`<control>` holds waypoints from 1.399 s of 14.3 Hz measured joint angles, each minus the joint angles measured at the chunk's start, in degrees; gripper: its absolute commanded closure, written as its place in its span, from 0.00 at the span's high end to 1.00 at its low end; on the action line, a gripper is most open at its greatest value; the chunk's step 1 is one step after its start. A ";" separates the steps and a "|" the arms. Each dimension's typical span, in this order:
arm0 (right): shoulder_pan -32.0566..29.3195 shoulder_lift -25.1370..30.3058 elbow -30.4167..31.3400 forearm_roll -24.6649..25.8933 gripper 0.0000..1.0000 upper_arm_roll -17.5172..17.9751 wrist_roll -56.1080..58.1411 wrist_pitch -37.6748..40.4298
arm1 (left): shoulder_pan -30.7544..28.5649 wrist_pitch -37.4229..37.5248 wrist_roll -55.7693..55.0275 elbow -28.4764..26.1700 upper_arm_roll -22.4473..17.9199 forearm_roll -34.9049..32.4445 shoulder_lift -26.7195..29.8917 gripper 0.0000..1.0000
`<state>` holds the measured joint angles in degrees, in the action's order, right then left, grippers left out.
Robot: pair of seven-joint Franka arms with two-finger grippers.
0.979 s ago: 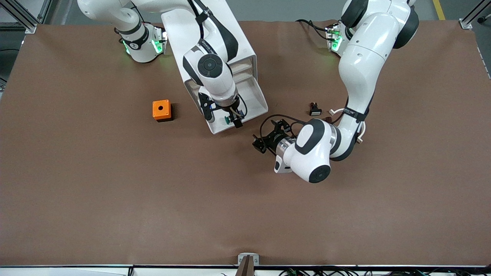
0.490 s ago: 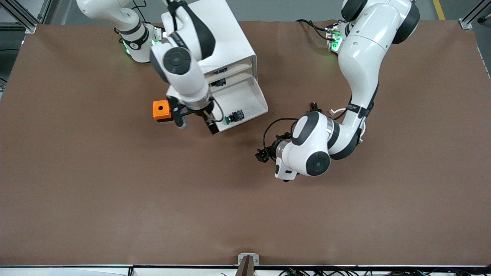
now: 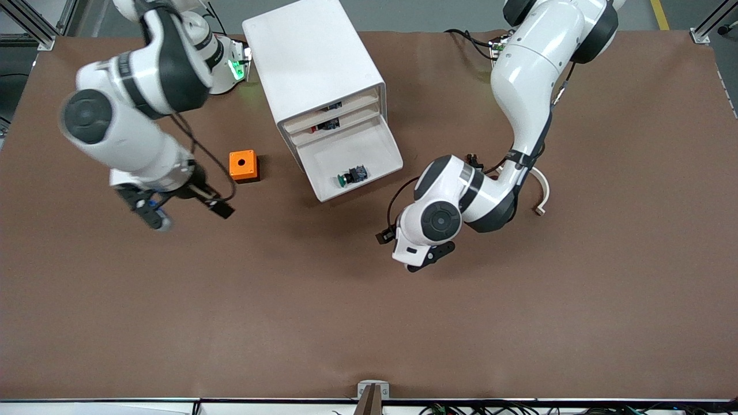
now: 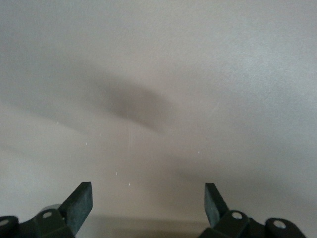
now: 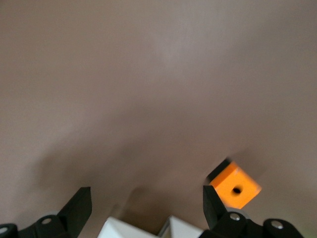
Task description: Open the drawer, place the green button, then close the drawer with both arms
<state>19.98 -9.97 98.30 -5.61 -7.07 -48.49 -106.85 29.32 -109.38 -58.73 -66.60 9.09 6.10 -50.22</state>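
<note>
Right gripper (image 3: 184, 206) hangs over bare table near the orange cube (image 3: 243, 166), jaws spread, nothing between them. White cabinet (image 3: 314, 63): drawer (image 3: 383, 151) pulled out, button (image 3: 352, 175) lying inside near its front lip. Left gripper (image 4: 147, 206) low over the table, just nearer the front camera than the drawer, jaws wide, empty.

Placing looks done; closing remains. Next: a push square on the drawer front.

Only the front view shows the button; the left wrist view shows bare table.

No legible txt, seemingly.
</note>
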 measured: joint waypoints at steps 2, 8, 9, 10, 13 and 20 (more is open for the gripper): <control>-4.58 0.00 -1.31 0.00 0.99 -0.04 10.75 1.28 | 2.09 -2.48 -0.01 -0.53 0.04 -3.76 -0.01 0.99; -15.72 1.11 -3.98 0.11 1.00 -0.10 44.89 5.50 | 7.68 -4.83 -1.96 -1.16 0.08 -5.09 -0.02 0.99; -17.05 1.53 -4.14 0.51 1.00 -0.11 48.58 5.53 | 7.95 -4.96 -3.08 -1.18 0.17 -5.09 -0.02 0.99; -17.83 2.07 -4.26 1.73 1.00 -0.11 50.98 5.51 | 8.06 -4.98 -4.12 -1.31 0.40 -5.09 -0.02 0.99; -18.09 4.25 -4.51 6.13 1.00 0.16 52.78 5.51 | 9.11 -4.97 -7.25 -2.15 1.10 -5.09 -0.07 0.99; -19.01 5.82 -4.48 6.86 1.00 0.24 52.85 6.35 | 12.44 -2.92 -10.02 -3.60 1.24 -5.09 -0.15 0.99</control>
<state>0.97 -4.15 93.82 1.25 -6.83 4.36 -100.49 41.76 -112.30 -68.75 -70.20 10.34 1.01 -50.36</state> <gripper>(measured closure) 0.000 0.004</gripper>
